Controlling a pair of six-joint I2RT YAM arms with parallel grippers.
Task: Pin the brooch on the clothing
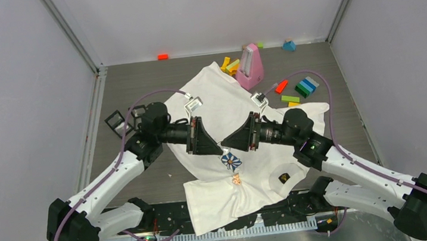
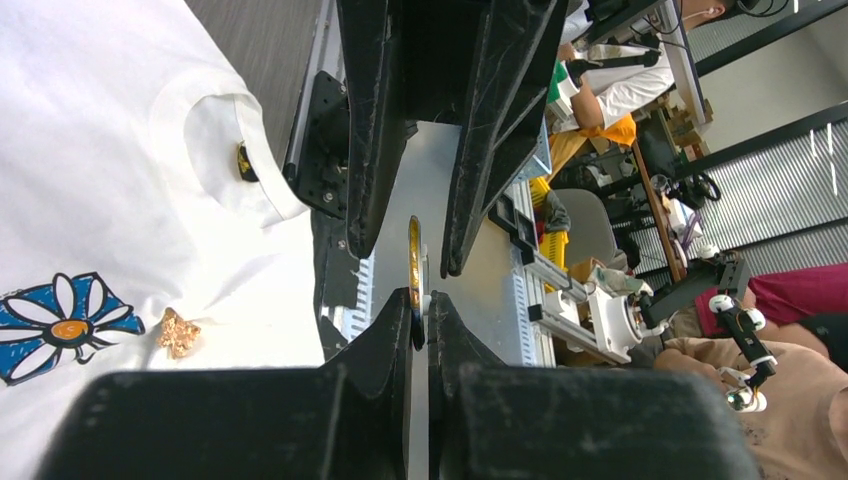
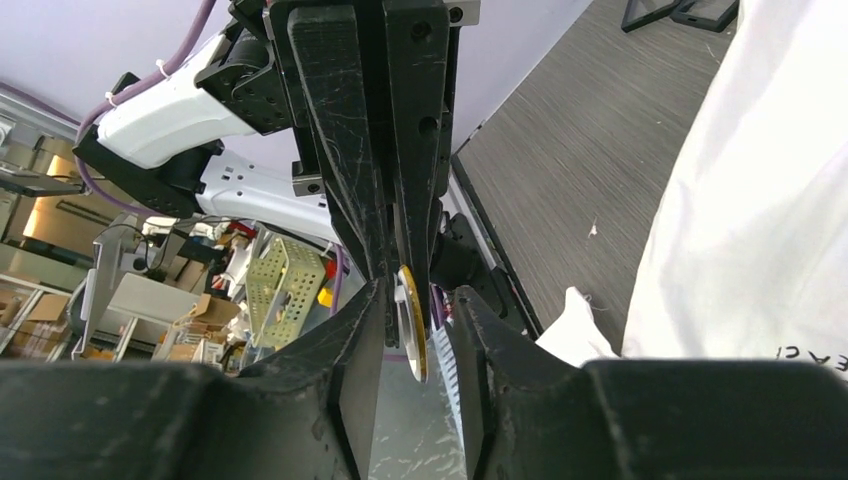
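The clothing [image 1: 231,112], a white T-shirt with a blue daisy print [image 1: 231,161] and a black neck label [image 1: 283,178], lies spread on the table. Above it the two grippers meet tip to tip. My left gripper [image 1: 220,146] [image 2: 420,310] is shut on the lower edge of the brooch [image 2: 414,258], a thin gold-rimmed disc seen edge-on. My right gripper [image 1: 224,144] [image 3: 417,292] is open; the brooch [image 3: 411,325] stands between its fingers [image 3: 352,350] with a gap on one side. A small gold piece [image 1: 236,179] [image 2: 179,332] lies on the shirt beside the daisy [image 2: 62,325].
A pink object [image 1: 249,66] stands at the shirt's far edge, with yellow and orange blocks [image 1: 230,66] beside it. More coloured blocks [image 1: 305,87] lie at the right. A red block [image 1: 162,56] sits by the back wall. Black frames [image 1: 114,120] stand at the left.
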